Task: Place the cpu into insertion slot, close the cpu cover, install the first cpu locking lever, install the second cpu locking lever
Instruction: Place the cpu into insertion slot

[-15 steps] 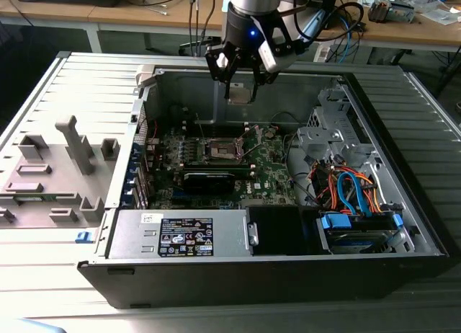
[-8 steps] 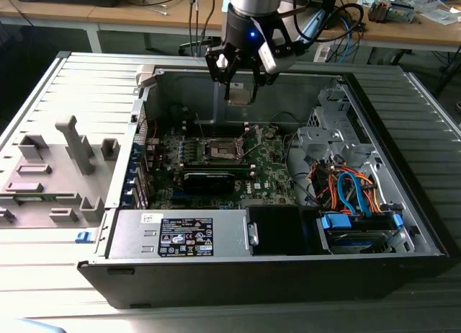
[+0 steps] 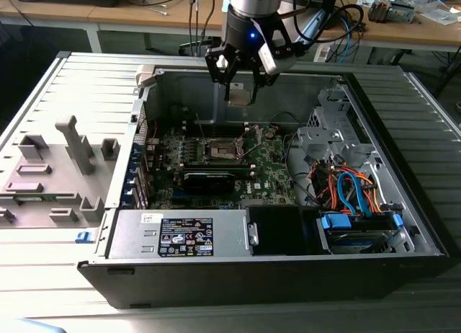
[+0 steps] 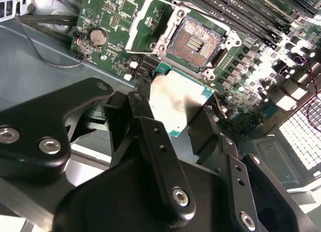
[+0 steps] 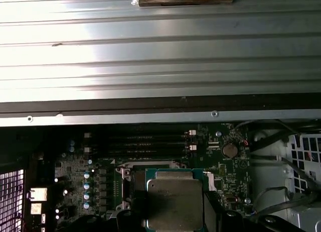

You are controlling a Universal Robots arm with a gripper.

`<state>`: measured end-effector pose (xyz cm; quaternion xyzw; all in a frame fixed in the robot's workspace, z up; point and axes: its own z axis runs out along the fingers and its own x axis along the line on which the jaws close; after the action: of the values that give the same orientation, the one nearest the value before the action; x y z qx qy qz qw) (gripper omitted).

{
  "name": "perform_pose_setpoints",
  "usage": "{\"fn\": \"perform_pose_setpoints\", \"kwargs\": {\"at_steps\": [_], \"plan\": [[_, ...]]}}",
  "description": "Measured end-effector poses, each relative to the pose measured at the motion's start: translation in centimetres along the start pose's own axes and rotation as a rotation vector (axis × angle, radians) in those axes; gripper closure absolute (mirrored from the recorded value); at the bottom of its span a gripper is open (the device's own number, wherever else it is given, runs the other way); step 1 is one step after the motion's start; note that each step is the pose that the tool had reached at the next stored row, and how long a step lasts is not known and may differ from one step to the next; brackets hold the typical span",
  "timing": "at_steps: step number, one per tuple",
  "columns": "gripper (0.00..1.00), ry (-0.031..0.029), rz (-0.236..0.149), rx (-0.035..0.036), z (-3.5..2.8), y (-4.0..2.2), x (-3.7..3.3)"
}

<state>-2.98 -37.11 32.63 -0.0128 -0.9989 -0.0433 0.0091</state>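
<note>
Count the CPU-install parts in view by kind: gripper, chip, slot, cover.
gripper: 1
cpu: 1, gripped, above the board
slot: 1, empty
cover: 1, open
Total: 4

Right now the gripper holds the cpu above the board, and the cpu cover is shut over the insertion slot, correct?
No: the gripper holds the cpu above the board, but the cpu cover is swung open, the insertion slot bare, as the second wrist view shows.
</note>
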Motion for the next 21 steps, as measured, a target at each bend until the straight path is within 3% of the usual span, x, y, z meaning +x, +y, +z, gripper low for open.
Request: {"fn": "perform_pose_setpoints", "kwargs": {"at_steps": [21], "plan": [[0.46, 0.0000, 0.000, 0.0005, 0.33, -0.52, -0.01]]}}
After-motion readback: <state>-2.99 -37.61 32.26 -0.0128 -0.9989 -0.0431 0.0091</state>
